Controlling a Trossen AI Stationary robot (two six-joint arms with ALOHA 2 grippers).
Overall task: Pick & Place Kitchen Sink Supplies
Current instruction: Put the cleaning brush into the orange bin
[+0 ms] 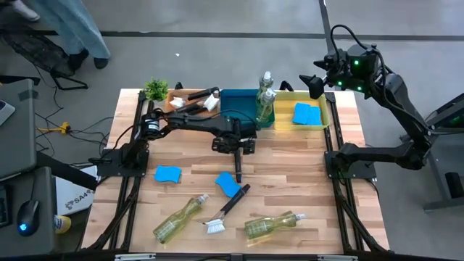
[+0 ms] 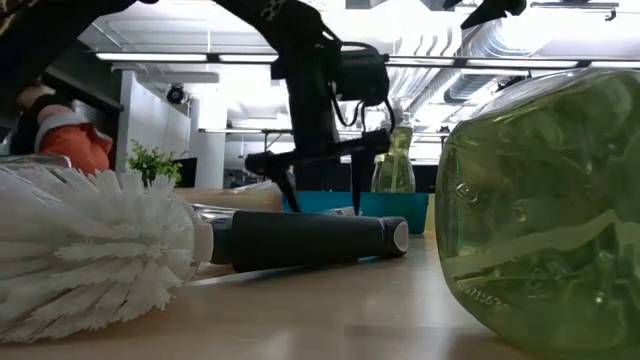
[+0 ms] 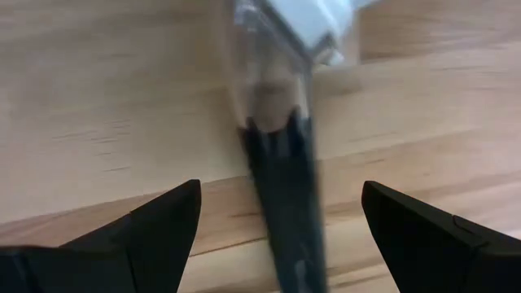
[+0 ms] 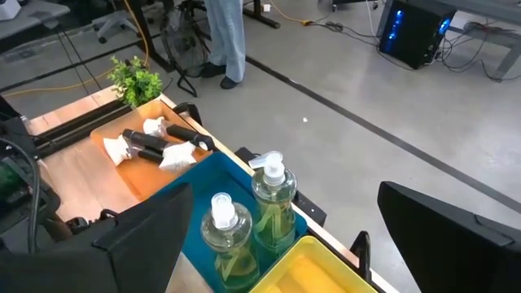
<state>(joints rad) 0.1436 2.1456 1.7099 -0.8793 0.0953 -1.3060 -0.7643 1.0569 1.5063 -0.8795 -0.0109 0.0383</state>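
Wood-slat table (image 1: 290, 174) on grey floor; left end effector (image 1: 235, 151) gapes empty over black-handled white-headed brush (image 1: 226, 209); right end effector (image 1: 310, 85) wide open, raised far right.

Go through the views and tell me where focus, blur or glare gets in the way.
Low view: the white brush head and bottle loom large and soft at the lens, and bright ceiling lights wash out the background. Left wrist view: the brush handle between the open left gripper fingers is smeared. High view and right wrist view: evenly lit and clear, standing bottles crisp.
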